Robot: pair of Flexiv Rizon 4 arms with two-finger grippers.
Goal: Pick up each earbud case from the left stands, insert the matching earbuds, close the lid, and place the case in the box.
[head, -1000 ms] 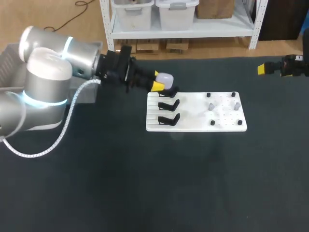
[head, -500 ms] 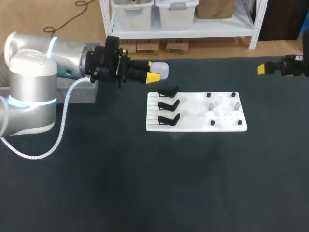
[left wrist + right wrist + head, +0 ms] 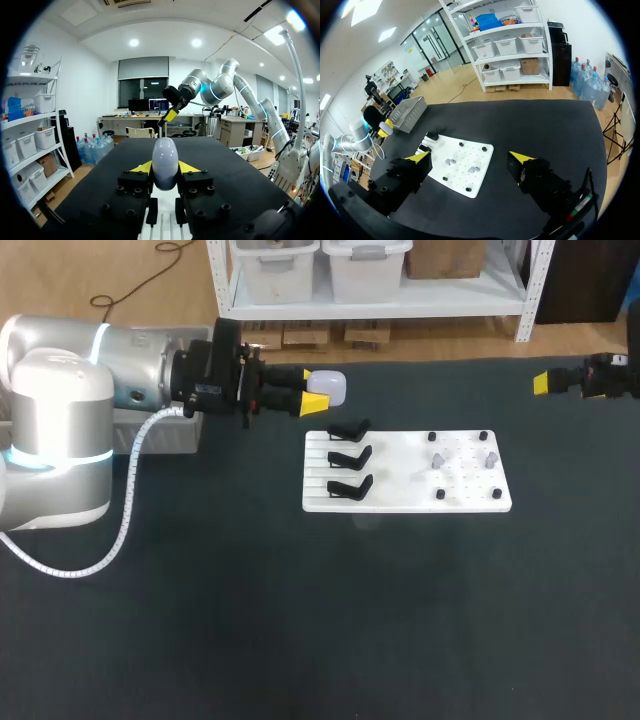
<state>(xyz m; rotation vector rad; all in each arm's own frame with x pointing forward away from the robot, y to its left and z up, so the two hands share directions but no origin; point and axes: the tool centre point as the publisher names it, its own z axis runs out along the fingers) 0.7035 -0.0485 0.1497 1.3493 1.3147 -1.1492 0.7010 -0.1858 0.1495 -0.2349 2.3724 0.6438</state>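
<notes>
A pale, rounded earbud case (image 3: 331,386) hangs above the table, just behind and left of the white board (image 3: 405,498). My left gripper (image 3: 320,390) is shut on it, level and pointing right. In the left wrist view the case (image 3: 165,161) stands out from between the yellow tips of the left gripper (image 3: 165,169). Three black stands (image 3: 349,456) line the board's left side, all bare. Two grey earbuds (image 3: 437,459) sit on its right half. My right gripper (image 3: 546,382) stands open at the far right edge of the table, wide apart in its own view (image 3: 470,157).
A grey box (image 3: 165,432) sits at the table's left edge, partly hidden behind my left arm; the right wrist view shows the box (image 3: 410,111) too. Black pegs (image 3: 432,437) mark the board's right half. Dark tabletop stretches in front of the board.
My left gripper lifted the case off the rear stand and drew it back and left. The right arm kept still.
</notes>
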